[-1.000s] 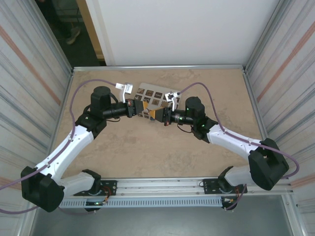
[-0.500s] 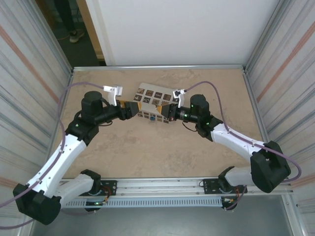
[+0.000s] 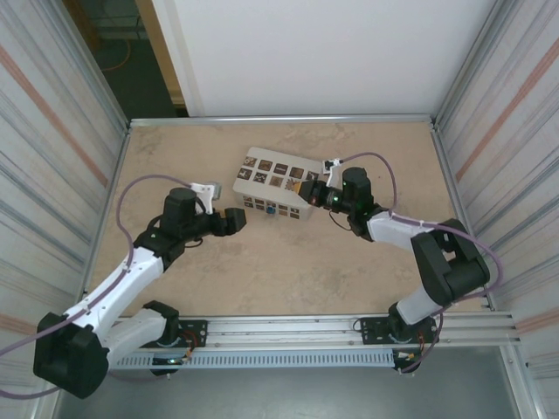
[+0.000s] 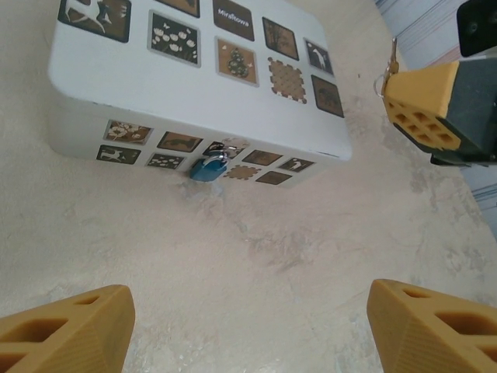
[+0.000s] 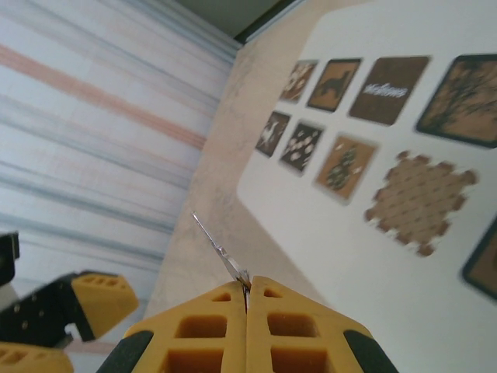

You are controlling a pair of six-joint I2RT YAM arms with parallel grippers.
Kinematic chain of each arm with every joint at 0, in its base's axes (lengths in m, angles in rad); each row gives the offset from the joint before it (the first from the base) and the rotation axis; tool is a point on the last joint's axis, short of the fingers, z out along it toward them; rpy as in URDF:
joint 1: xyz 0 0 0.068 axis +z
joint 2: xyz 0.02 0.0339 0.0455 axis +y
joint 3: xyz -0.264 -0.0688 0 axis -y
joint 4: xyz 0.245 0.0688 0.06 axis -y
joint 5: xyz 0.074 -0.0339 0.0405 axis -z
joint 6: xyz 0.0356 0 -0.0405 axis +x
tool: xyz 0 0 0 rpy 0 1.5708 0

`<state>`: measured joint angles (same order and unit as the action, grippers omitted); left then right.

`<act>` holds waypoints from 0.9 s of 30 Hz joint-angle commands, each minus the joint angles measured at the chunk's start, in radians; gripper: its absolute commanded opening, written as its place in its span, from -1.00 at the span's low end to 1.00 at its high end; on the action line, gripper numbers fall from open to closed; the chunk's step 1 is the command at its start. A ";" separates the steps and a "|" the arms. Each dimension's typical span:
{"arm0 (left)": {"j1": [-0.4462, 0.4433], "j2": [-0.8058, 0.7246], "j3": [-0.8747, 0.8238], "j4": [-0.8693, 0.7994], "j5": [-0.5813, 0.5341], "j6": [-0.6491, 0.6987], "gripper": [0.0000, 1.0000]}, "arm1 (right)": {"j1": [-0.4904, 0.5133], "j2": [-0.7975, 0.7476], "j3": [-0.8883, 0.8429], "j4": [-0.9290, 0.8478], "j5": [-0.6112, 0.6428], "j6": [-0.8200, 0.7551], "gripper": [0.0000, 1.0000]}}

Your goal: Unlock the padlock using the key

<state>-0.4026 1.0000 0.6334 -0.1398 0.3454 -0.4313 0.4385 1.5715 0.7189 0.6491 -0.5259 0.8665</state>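
Observation:
The padlock [image 4: 210,165] is tiny, with a bluish end, and hangs on the front wall of the white box [image 4: 194,85]; it also shows as a blue speck, the padlock [image 3: 273,209]. My left gripper [image 4: 248,342] stands open over bare table, well short of the box, with nothing between its fingers [image 4: 66,334]. My right gripper [image 5: 247,284] is shut on the key [image 5: 221,250], a thin metal sliver sticking out from its tips. It hovers at the box's right end [image 3: 307,195], apart from the padlock. In the left wrist view the key [image 4: 392,58] shows above the right gripper's fingers [image 4: 423,105].
The white box [image 3: 275,182] with dark square tags lies mid-table, turned at an angle. Corrugated metal walls [image 3: 61,157] close in both sides, and a white panel stands at the back. Purple cables [image 3: 140,188] loop over both arms. The beige tabletop [image 3: 288,271] lies between box and bases.
My left gripper has drawn back from the box's front toward the near left and now stands open. My right gripper has shifted right and back to the box's right end, still holding the key.

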 commanded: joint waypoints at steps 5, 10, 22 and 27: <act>0.004 0.080 -0.056 0.140 -0.008 -0.075 0.60 | -0.034 0.129 0.042 0.117 -0.031 0.057 -1.00; 0.004 0.134 -0.067 0.190 0.002 -0.097 0.60 | -0.042 0.184 0.056 0.117 -0.032 0.046 -1.00; 0.005 0.221 -0.037 0.189 -0.008 -0.019 0.61 | 0.003 0.232 0.016 0.108 -0.014 0.032 -1.00; 0.007 0.285 -0.005 0.195 0.024 0.018 0.60 | 0.047 0.232 0.004 0.119 0.021 0.051 -1.00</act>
<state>-0.4026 1.2610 0.5880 0.0353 0.3473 -0.4622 0.4526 1.7798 0.7460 0.7799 -0.5209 0.9089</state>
